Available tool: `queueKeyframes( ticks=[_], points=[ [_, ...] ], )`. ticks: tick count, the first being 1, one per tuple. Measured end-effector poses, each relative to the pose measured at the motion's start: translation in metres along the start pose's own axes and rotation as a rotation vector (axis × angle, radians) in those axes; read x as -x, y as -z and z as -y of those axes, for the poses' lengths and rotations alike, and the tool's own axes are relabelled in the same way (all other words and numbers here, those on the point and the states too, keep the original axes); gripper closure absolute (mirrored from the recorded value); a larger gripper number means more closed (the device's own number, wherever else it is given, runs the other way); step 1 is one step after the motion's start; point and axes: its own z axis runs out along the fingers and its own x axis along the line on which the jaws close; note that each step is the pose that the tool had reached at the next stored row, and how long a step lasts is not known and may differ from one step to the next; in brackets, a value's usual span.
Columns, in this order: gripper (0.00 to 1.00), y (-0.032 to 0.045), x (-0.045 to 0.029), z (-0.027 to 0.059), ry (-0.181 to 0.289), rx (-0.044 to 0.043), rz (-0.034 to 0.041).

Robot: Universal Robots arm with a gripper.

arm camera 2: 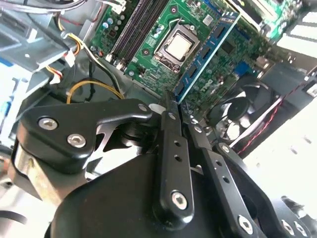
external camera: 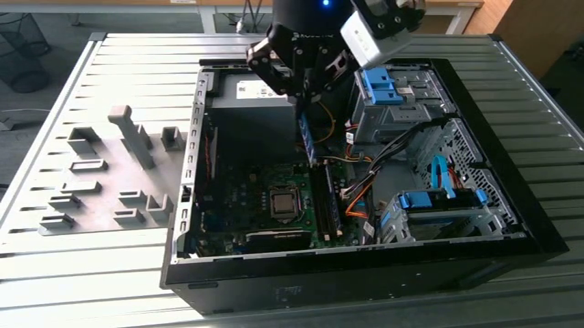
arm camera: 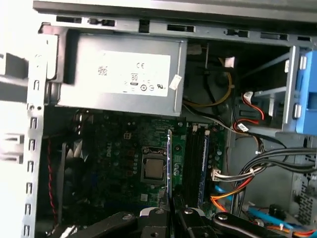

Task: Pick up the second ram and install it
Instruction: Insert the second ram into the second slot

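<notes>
Black gripper (arm camera 2: 174,110) pinching second ram (arm camera 2: 205,53), thin blue circuit-board stick, above green motherboard (arm camera: 124,158). Transport step; needs alignment over empty slot.

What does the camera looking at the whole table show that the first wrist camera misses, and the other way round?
The exterior view alone shows the grey holder blocks on the slatted table beside the computer case. The first wrist view alone gives the power supply with its white label face-on. Both show the gripper shut on the second ram, held edge-on above the motherboard.
</notes>
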Motion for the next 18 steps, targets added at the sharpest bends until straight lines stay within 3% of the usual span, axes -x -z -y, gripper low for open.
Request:
queueKeyframes(
  ticks=[8,14,18],
  points=[
    [0.86,-0.0022,0.0001,0.0,-0.132,0.0008,-0.0035],
    [0.86,-0.0024,0.0003,0.0,-0.134,-0.0007,-0.0035],
    [0.86,-0.0054,0.0059,0.0001,-0.131,-0.0011,-0.0033]
  ],
)
